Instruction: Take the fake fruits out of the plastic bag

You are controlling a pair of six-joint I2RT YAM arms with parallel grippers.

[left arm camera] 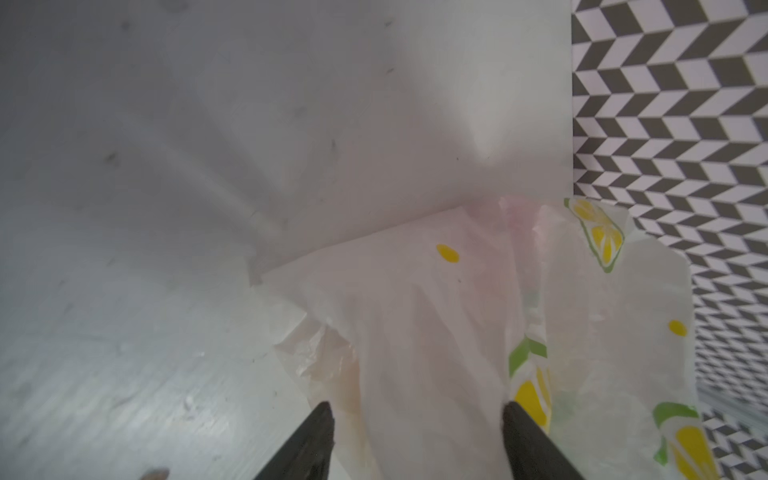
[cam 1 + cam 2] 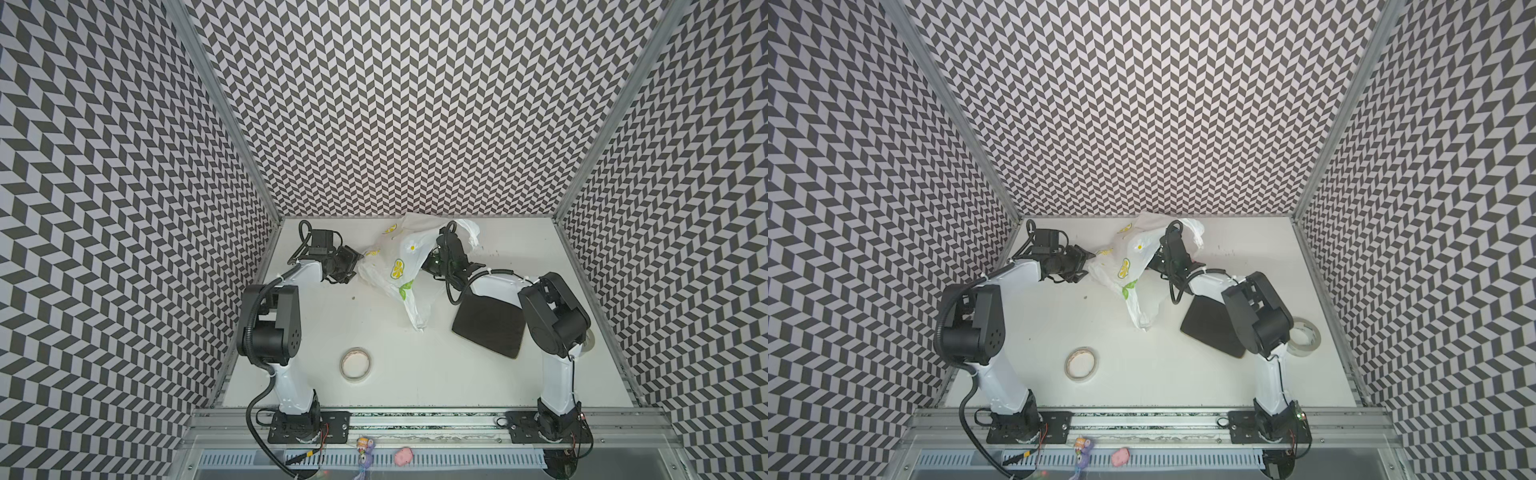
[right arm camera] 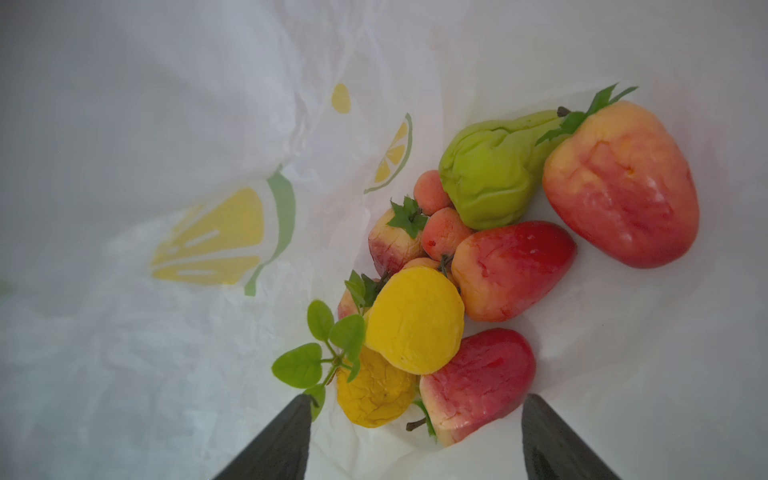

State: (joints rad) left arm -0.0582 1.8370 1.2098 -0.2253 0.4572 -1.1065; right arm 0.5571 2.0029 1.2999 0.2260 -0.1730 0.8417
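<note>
Plastic bag [image 2: 397,266]: thin, crinkly white film printed with lemon slices and green leaves. It lies bunched at the rear of the table [image 2: 415,374], between both arms.

Fake fruits [image 3: 498,266] are heaped inside it:
- glossy red strawberries [image 3: 619,183] with green caps
- green pear [image 3: 486,178]
- yellow pieces [image 3: 415,320] beside a leafy twig [image 3: 316,353]

Right gripper [image 3: 419,399] is inside the bag, jaws spread just over the heap, nothing clasped. Left gripper [image 1: 417,415] is at the bag's outer side, jaws apart astride a fold, not pinching it.

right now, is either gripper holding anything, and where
nothing held: right gripper open in the plastic bag above the fake fruits; left gripper open astride its fold
</note>
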